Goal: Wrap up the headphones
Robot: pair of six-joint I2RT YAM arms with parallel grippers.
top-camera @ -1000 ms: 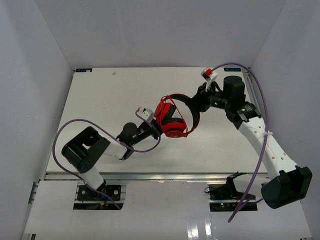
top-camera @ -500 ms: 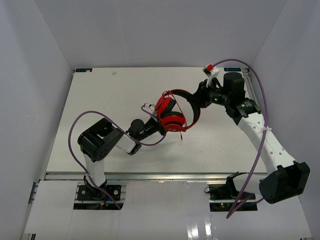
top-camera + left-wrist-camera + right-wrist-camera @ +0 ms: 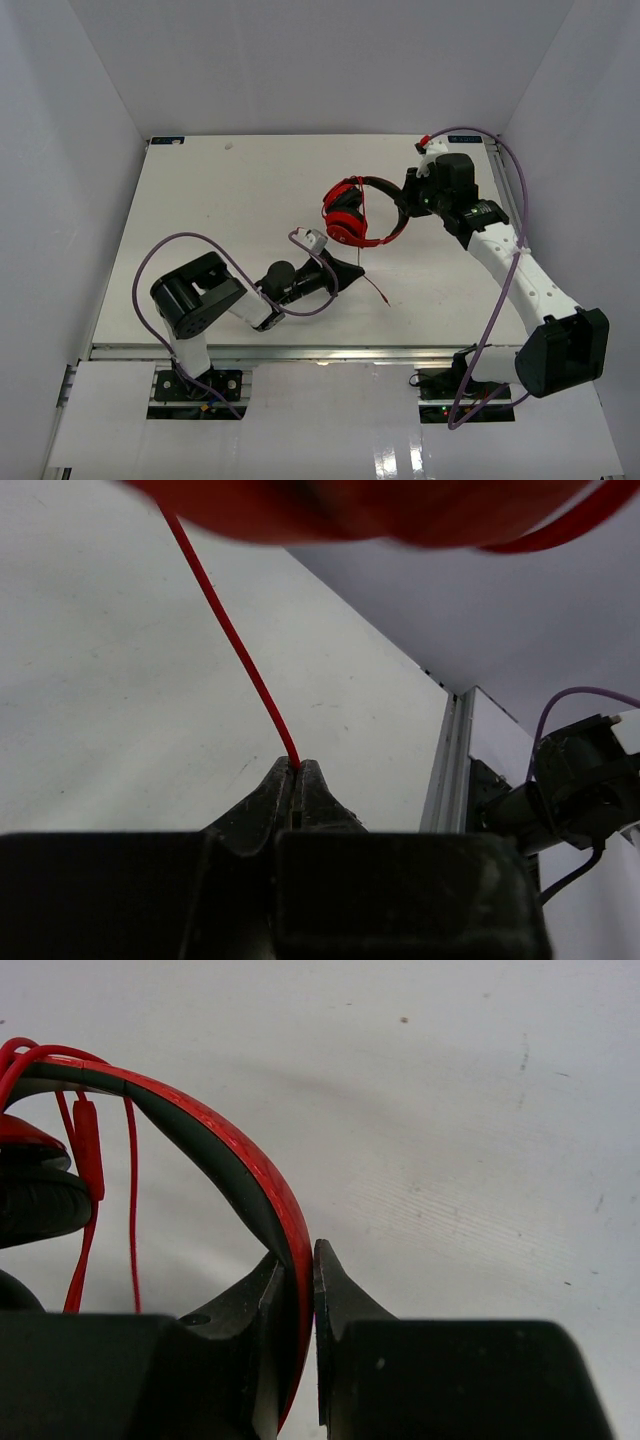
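while the right tool [image 3: 298, 1253] clamps the headphones [image 3: 222, 1146], the left tool [image 3: 298, 770] pinches their cord [image 3: 231, 632].

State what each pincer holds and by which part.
Both hold the headphones: the left pincer pinches the cord, and the right pincer clamps the headband.
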